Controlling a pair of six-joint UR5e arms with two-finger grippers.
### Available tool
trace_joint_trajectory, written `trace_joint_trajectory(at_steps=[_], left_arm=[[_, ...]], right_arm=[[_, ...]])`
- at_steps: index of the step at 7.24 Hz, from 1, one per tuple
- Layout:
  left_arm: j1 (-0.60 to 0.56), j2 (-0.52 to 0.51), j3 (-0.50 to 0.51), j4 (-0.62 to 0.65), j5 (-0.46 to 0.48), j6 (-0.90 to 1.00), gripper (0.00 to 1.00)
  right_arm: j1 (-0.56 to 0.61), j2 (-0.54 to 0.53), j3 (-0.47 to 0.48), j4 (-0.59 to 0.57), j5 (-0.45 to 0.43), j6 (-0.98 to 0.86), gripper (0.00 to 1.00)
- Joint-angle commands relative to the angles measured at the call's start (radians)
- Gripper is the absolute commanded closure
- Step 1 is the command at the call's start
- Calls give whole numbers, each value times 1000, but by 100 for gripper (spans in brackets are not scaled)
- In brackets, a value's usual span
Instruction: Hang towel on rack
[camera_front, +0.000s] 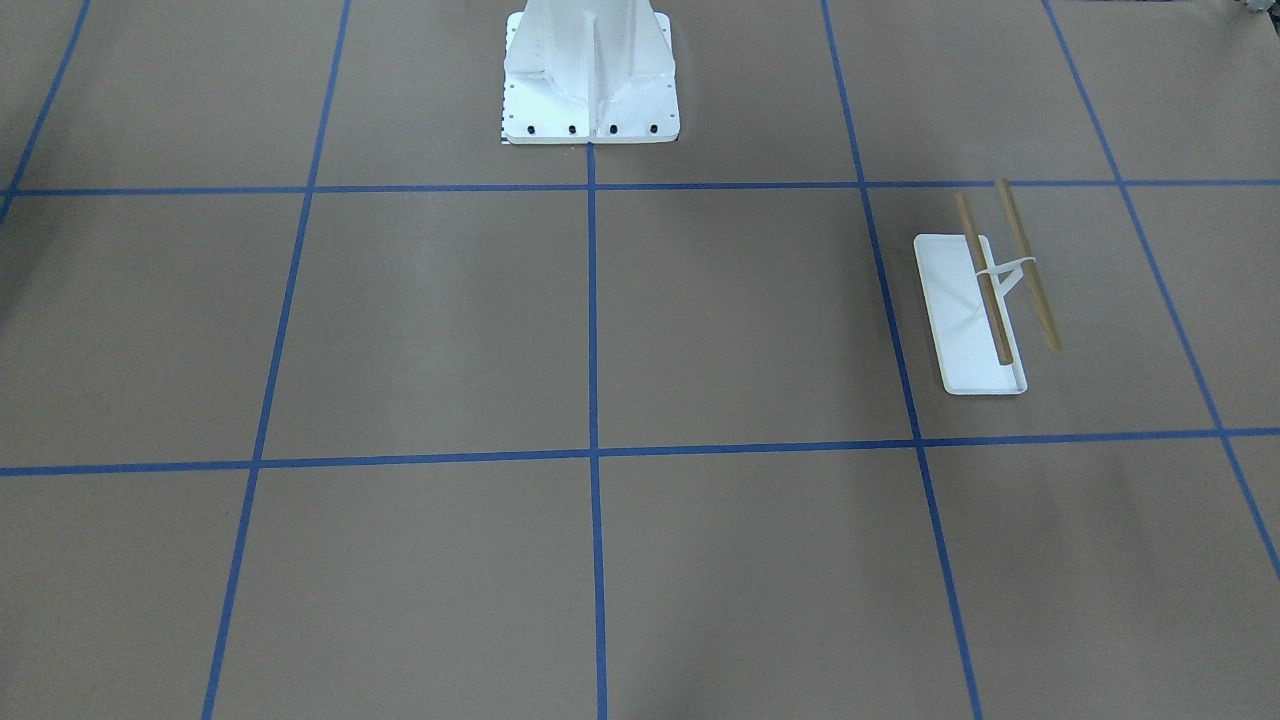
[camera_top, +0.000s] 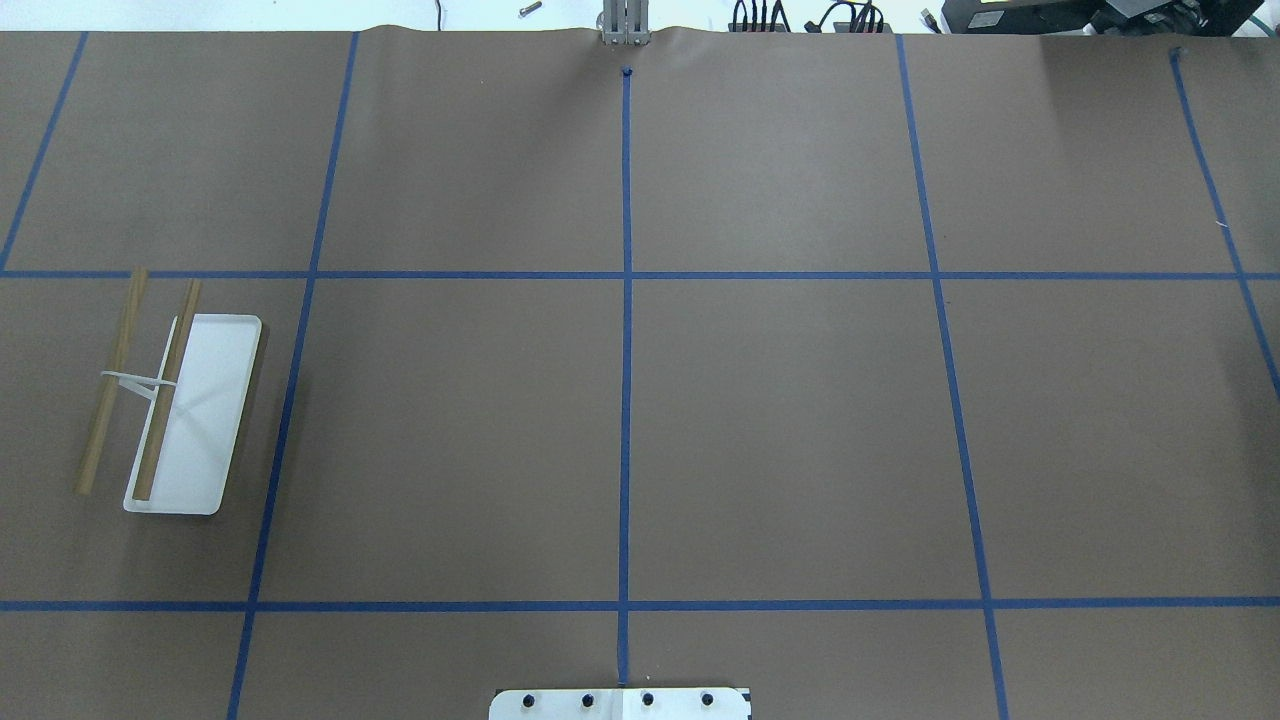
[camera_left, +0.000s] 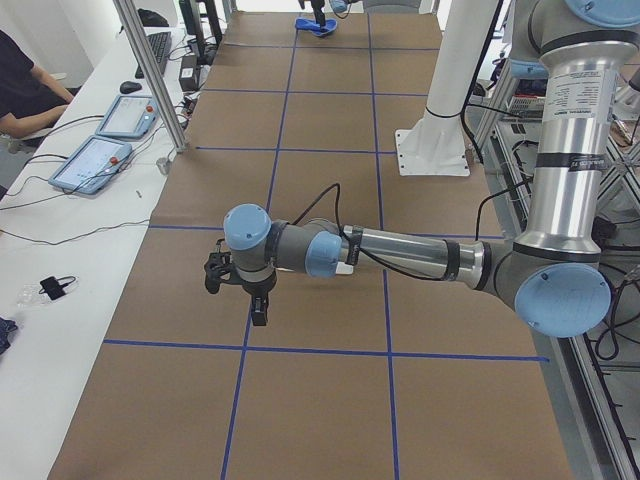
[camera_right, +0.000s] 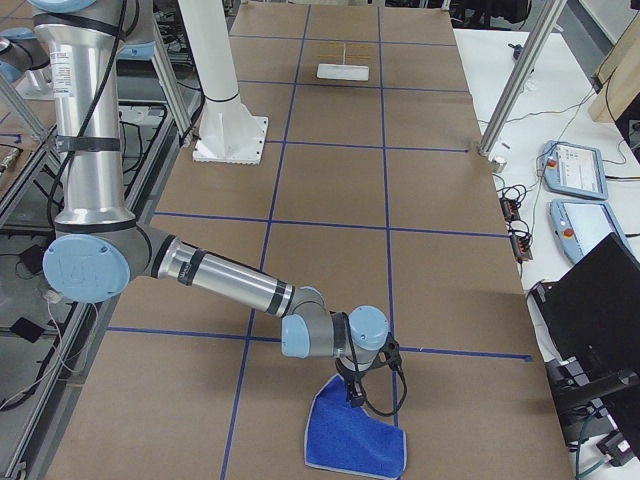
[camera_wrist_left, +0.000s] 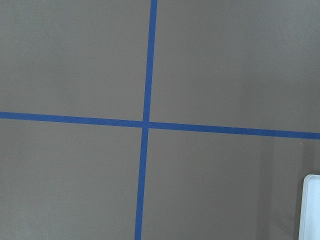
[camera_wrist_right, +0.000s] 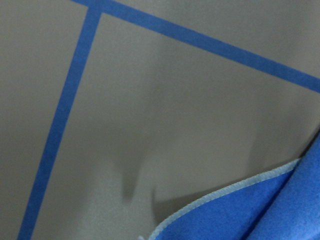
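The rack (camera_top: 190, 410), with a flat white base and two tan rods, stands on the robot's left side of the table; it also shows in the front view (camera_front: 985, 300) and far off in the right side view (camera_right: 343, 60). The bright blue towel (camera_right: 355, 438) lies on the paper near the table's right end, one corner rising to my right gripper (camera_right: 354, 390) just above it. The right wrist view shows the towel's light stitched edge (camera_wrist_right: 240, 187). My left gripper (camera_left: 240, 292) hangs high over the paper. I cannot tell whether either gripper is open or shut.
The large white bolted pedestal (camera_front: 590, 70) stands at the robot's side, mid-table. Blue tape lines (camera_top: 626, 300) grid the brown paper. A white corner, likely the rack's base (camera_wrist_left: 312, 207), edges the left wrist view. An operator (camera_left: 25, 95) and pendants sit beside the table.
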Motion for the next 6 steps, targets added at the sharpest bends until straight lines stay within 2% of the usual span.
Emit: trace_joint_trajectory(at_steps=[1, 3, 5, 6], left_arm=[[0, -5, 0, 0, -1, 0, 1], [0, -7, 0, -2, -3, 0, 1], [0, -7, -2, -2, -3, 0, 1], [0, -7, -6, -2, -3, 0, 1]], right_arm=[[-27, -7, -4, 0, -38, 0, 0], [-27, -13, -5, -3, -38, 3, 3], [-27, -17, -7, -7, -43, 0, 52], [-27, -17, -7, -7, -45, 0, 90]])
